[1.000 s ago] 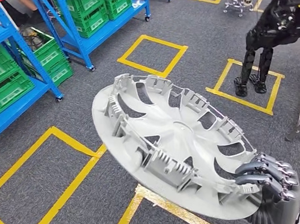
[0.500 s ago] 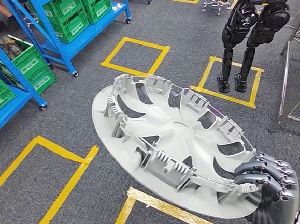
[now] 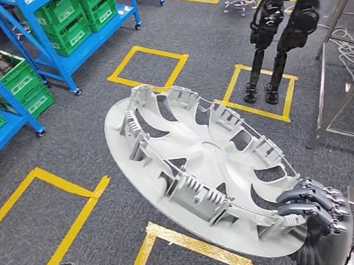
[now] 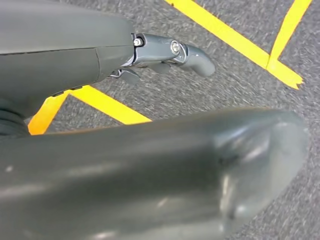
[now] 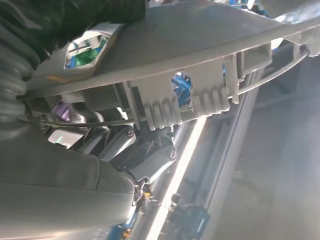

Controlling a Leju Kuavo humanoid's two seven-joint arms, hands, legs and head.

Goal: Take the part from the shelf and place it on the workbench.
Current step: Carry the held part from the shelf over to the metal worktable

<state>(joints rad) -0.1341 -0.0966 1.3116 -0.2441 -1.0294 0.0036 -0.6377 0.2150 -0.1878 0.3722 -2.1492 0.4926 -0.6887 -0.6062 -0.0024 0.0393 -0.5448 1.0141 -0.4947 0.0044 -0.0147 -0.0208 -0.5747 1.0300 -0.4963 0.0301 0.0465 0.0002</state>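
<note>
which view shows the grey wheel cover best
The head view: the round grey plastic wheel cover shows whole, ribbed inner side up, the right hand gripping its rim. The right wrist view gives just a close stretch of rim and ribs. The left wrist view shows carpet and yellow tape.

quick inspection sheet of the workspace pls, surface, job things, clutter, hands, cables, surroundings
surface: grey carpet floor marked with yellow tape squares; workbench partly seen at far right
job's things: grey wheel cover, ribbed inner side up, tilted, held at its near right rim, off the floor
clutter: nothing seen
hands: right hand grips the cover's rim, fingers curled over the edge; left hand hangs over the floor and holds nothing, open or closed unclear
cables: loose cables on the floor at far right, by a metal frame
surroundings: blue wheeled shelves with green crates at left; a black legged robot stands on a yellow square ahead
</note>
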